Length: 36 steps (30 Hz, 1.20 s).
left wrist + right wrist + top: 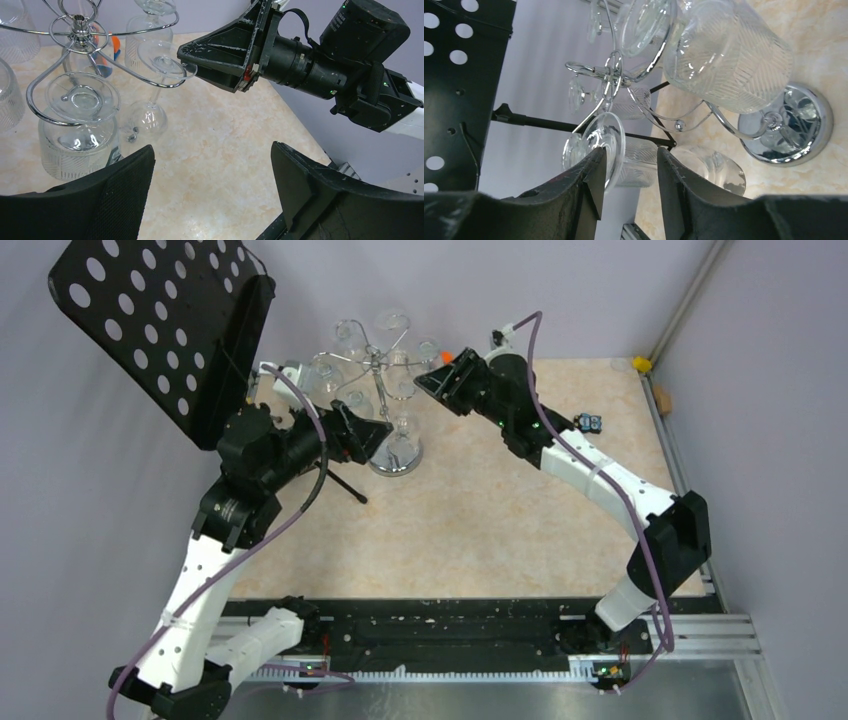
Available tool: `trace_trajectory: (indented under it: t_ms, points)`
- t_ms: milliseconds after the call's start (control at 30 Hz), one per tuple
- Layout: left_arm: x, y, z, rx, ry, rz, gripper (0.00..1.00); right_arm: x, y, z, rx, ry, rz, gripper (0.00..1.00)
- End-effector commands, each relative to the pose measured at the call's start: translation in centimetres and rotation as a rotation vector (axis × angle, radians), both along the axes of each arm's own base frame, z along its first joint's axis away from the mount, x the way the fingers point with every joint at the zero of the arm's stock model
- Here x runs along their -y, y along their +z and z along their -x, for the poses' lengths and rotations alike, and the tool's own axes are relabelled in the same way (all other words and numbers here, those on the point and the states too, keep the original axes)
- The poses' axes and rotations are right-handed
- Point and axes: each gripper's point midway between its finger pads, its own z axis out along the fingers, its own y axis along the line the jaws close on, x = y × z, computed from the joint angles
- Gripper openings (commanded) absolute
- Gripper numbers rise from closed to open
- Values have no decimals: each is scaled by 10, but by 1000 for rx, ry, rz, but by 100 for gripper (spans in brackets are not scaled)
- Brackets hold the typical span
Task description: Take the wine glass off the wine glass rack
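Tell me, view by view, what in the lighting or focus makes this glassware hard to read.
Top external: even light, yet the clear glasses on the wine glass rack nearly vanish against the pale wall. Left wrist: glasses sharp, the left gripper a dark, underlit foreground. Right wrist: bright glints on the rack's chrome base, the right gripper in shadow.

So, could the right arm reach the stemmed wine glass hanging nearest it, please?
Probably yes: the right gripper is closing at the foot of that wine glass on the wine glass rack, nothing between.
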Motion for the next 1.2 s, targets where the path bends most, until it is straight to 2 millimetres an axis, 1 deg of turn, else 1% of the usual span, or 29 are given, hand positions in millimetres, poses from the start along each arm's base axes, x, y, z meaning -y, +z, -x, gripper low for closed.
trace_trajectory:
  t_ms: [0,33,67,167,267,300,467,667,833,1033,1167]
  points:
    - [-5,27,6,99,13,21,89,-12,33,2,56,38,-68,41]
    - [-5,28,7,102,14,20,89,-13,33,2,59,42,-72,37]
    - [-6,29,8,107,16,20,89,-13,35,1,64,43,-75,31]
    - [-9,28,7,113,27,10,89,-14,39,2,73,47,-82,20]
    - [-11,28,9,121,37,3,89,-13,43,3,77,48,-87,4]
    - [-12,29,9,125,41,4,89,-12,46,4,81,48,-92,0]
    - [-16,31,11,142,56,1,89,-10,57,8,84,50,-129,0]
    - [-20,32,10,148,80,2,89,-9,70,18,63,70,-208,0]
    - [-21,32,10,149,85,2,89,-7,74,28,43,94,-263,0]
    - [-23,32,7,149,101,2,89,3,83,40,52,92,-311,0]
    - [-23,31,5,146,105,2,89,-1,88,46,54,132,-331,0]
